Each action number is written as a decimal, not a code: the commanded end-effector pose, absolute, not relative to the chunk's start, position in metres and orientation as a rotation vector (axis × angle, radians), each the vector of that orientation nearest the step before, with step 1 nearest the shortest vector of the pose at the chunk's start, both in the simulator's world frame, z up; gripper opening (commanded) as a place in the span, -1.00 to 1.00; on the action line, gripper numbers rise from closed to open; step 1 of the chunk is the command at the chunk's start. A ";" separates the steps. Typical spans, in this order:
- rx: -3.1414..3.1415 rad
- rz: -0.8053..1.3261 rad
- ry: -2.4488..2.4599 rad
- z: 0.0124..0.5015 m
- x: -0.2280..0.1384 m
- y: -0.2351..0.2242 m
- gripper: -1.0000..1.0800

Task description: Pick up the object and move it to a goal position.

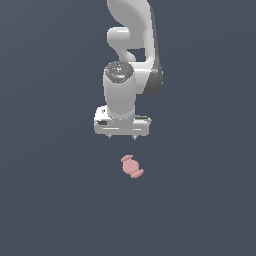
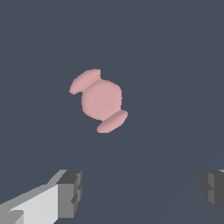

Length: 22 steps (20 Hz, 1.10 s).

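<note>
The small matte pink candy-shaped object is being seen lying on the dark surface, apart from and just ahead of the released, wide-spread claw, its long axis lying diagonal.

Matte pink object (smooth), glossy white arm.

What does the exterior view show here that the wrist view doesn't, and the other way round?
Only the exterior view shows the arm's white links and wrist above the scene. Only the wrist view shows the dark finger pads close up, set wide apart with nothing between them. Both show the pink object lying free on the dark surface, clear of the gripper.
</note>
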State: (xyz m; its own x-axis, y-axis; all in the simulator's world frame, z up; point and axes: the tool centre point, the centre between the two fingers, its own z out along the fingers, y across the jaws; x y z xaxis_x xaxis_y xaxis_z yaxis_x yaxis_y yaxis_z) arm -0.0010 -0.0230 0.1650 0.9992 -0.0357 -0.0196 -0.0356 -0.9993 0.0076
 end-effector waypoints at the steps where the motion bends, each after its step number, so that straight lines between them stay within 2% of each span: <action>1: 3.134 -0.031 -0.056 0.165 -0.001 -0.023 0.92; 12: 3.135 -0.027 -0.122 0.179 0.004 -0.027 0.92; 22: 3.133 -0.025 0.010 0.165 0.014 -0.023 0.92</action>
State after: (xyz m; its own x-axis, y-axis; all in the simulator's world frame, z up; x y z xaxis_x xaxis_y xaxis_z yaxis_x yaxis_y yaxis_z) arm 0.0112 -0.0240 0.1689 0.9998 -0.0147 -0.0156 -0.0146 -0.9999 0.0077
